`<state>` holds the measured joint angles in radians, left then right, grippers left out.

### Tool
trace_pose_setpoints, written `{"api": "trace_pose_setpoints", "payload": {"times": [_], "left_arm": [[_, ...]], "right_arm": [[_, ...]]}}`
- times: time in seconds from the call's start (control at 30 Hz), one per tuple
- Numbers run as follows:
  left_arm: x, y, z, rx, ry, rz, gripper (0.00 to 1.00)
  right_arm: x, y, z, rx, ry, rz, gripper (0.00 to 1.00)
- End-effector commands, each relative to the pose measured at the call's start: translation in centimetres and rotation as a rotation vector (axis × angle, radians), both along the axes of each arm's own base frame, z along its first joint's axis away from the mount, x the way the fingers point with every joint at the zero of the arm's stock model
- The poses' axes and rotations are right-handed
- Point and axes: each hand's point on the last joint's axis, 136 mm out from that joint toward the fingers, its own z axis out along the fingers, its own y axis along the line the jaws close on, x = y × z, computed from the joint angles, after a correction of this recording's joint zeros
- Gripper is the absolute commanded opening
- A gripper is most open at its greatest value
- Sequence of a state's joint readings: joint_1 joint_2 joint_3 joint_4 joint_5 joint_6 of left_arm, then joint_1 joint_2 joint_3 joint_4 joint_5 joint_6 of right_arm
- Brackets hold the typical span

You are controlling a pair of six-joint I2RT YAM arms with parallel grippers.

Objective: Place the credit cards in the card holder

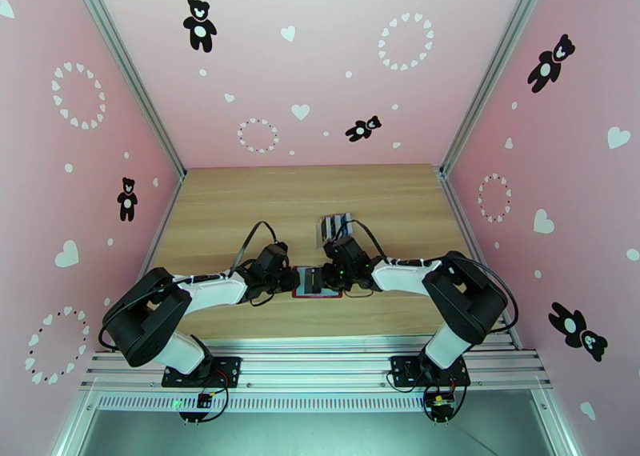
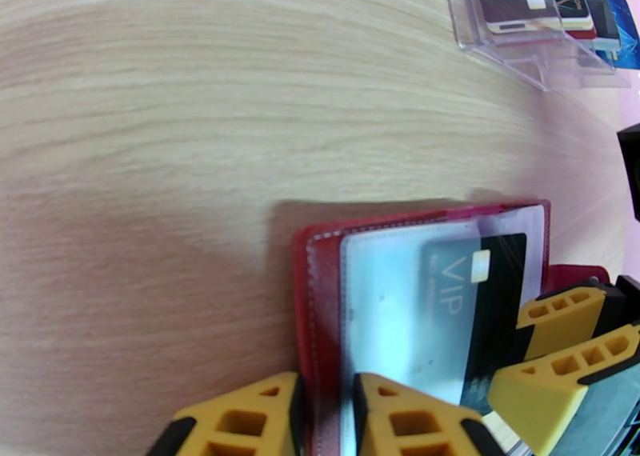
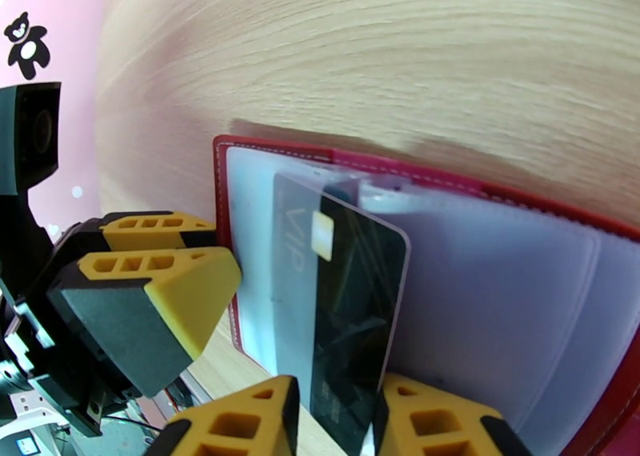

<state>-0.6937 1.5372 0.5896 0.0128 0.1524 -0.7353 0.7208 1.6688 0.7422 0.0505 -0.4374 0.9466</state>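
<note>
The dark-red card holder (image 1: 318,293) lies open on the table near the front edge, between both arms. My left gripper (image 2: 324,406) is partly open at its left red edge (image 2: 320,250). A black credit card (image 3: 352,290) marked VIP with a gold chip stands partly inside a clear inner pocket of the card holder (image 3: 496,274). My right gripper (image 3: 336,422) is open at the card's near end. In the left wrist view the same black card (image 2: 488,290) shows through the pocket, with the right fingers (image 2: 560,322) beside it. The left fingers (image 3: 160,282) sit at the holder's left edge.
A clear plastic slotted rack (image 1: 334,227) stands just behind the right gripper (image 1: 336,278), with more cards (image 2: 520,2) in it. Bare wooden tabletop (image 1: 240,202) stretches behind and to the left of the left gripper (image 1: 288,280). Pink walls enclose three sides.
</note>
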Motion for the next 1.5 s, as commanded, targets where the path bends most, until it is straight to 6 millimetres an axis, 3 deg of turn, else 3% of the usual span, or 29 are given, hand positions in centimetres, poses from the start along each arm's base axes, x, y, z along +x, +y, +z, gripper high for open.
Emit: {"api": "trace_pose_setpoints", "payload": {"times": [0.0, 0.27, 0.43, 0.67, 0.93, 1.47], "left_arm": [[-4.6, 1.5, -3.8, 0.08, 0.178, -0.049, 0.27], [-4.5, 1.6, -3.7, 0.09, 0.174, -0.05, 0.26], [-4.5, 1.5, -3.5, 0.084, 0.172, -0.054, 0.27], [-4.5, 1.5, -3.4, 0.086, 0.172, -0.054, 0.18], [-4.4, 1.6, -3.2, 0.092, 0.166, -0.053, 0.18], [-4.4, 1.5, -3.4, 0.096, 0.169, -0.06, 0.18]], "right_arm": [[0.2, -0.8, 0.8, -0.075, -0.036, 0.019, 0.33], [0.7, -2.6, 2.0, -0.178, -0.072, 0.008, 0.33], [0.9, -1.7, 2.7, -0.155, -0.075, 0.021, 0.33], [0.8, -0.9, 1.7, -0.174, -0.041, 0.042, 0.33], [0.6, -0.8, 0.3, -0.212, -0.002, 0.048, 0.33], [0.6, -0.4, -0.1, -0.22, 0.006, 0.058, 0.33]]}}
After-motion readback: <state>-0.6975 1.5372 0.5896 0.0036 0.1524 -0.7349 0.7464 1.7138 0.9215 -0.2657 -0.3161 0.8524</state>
